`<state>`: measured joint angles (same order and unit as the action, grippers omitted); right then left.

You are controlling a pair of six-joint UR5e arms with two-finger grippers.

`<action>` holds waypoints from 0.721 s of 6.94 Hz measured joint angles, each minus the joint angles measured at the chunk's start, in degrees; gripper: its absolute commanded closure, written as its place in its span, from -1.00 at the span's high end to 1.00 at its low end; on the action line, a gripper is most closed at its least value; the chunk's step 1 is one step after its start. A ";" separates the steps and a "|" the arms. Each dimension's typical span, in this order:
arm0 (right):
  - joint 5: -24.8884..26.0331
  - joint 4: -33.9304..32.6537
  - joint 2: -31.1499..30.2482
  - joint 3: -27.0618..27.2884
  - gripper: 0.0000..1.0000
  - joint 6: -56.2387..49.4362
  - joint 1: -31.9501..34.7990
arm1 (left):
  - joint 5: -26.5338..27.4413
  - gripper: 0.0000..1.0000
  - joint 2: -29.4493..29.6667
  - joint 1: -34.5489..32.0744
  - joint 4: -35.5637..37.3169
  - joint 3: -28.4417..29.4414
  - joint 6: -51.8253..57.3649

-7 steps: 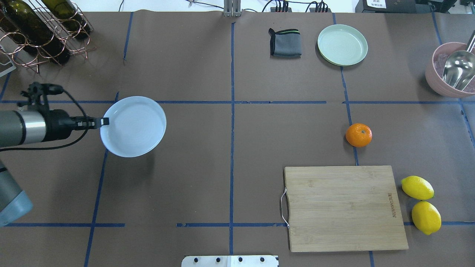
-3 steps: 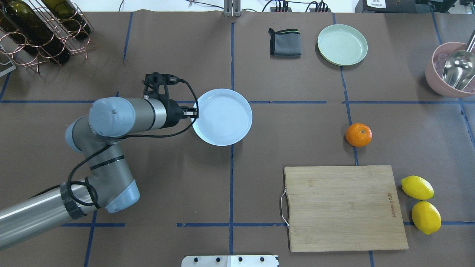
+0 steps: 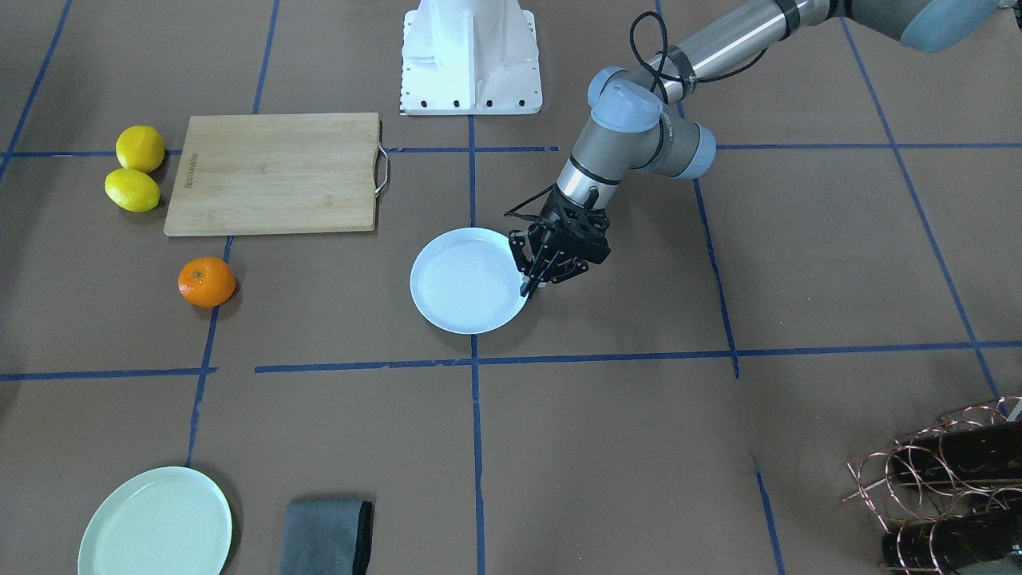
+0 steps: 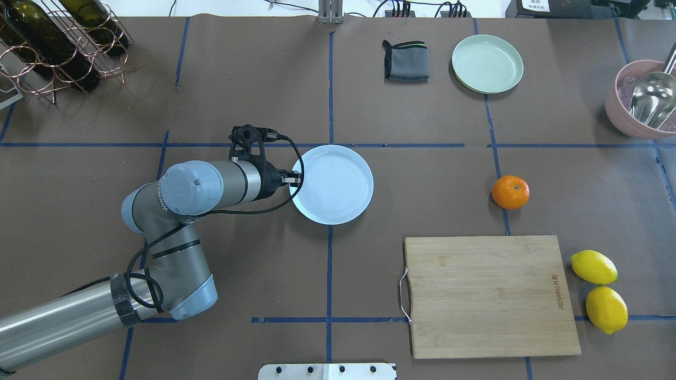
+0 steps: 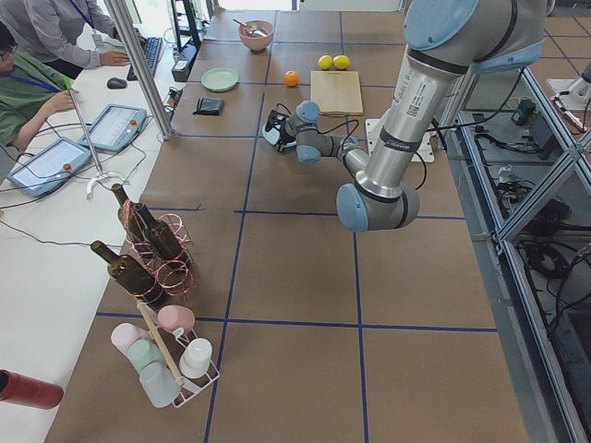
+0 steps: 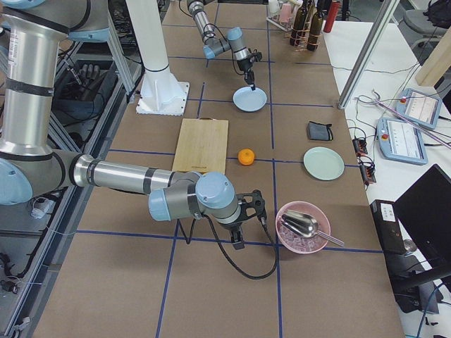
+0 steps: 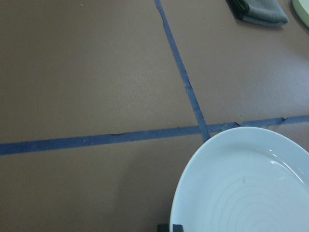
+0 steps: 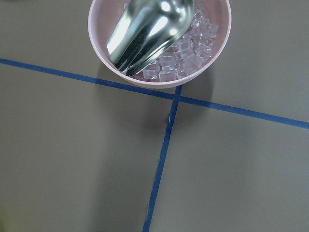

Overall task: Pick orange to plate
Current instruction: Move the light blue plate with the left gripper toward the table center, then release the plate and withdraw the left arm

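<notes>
The orange (image 4: pixel 510 192) sits alone on the brown table at mid right, above the cutting board; it also shows in the front view (image 3: pixel 207 281). The white plate (image 4: pixel 332 184) is near the table's centre, held level by its left rim in my left gripper (image 4: pixel 294 179), which is shut on it. The left wrist view shows the plate (image 7: pixel 251 188) low over the table; I cannot tell whether it touches. My right gripper (image 6: pixel 237 243) shows clearly only in the right side view, beside the pink bowl, and I cannot tell whether it is open.
A wooden cutting board (image 4: pixel 491 295) lies at front right with two lemons (image 4: pixel 594 267) beside it. A pale green plate (image 4: pixel 487 63) and a grey cloth (image 4: pixel 405 60) are at the back. A pink bowl (image 4: pixel 617 113) holds ice and a scoop. A wine rack (image 4: pixel 58 47) stands back left.
My left arm has carried the white plate from the table's left side rightwards to the centre, then slightly nearer. The orange has not moved.
</notes>
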<state>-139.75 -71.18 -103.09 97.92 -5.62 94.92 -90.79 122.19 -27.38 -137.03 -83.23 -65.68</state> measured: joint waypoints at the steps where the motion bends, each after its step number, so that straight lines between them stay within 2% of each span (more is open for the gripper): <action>1: 0.00 0.04 0.00 -0.12 1.00 -0.02 0.00 | 0.03 1.00 0.04 0.18 -0.10 0.08 0.00; 3: 0.10 0.13 0.02 -0.19 1.00 -0.14 0.00 | -0.09 1.00 -0.16 -0.02 0.00 -0.57 0.42; 5: 0.09 0.16 0.50 -0.19 1.00 -0.15 0.00 | -5.22 1.00 -1.26 -4.00 5.75 -5.09 6.85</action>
<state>-139.65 -71.02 -102.60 97.73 -5.78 94.92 -96.01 120.92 -31.38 -131.28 -88.32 -58.83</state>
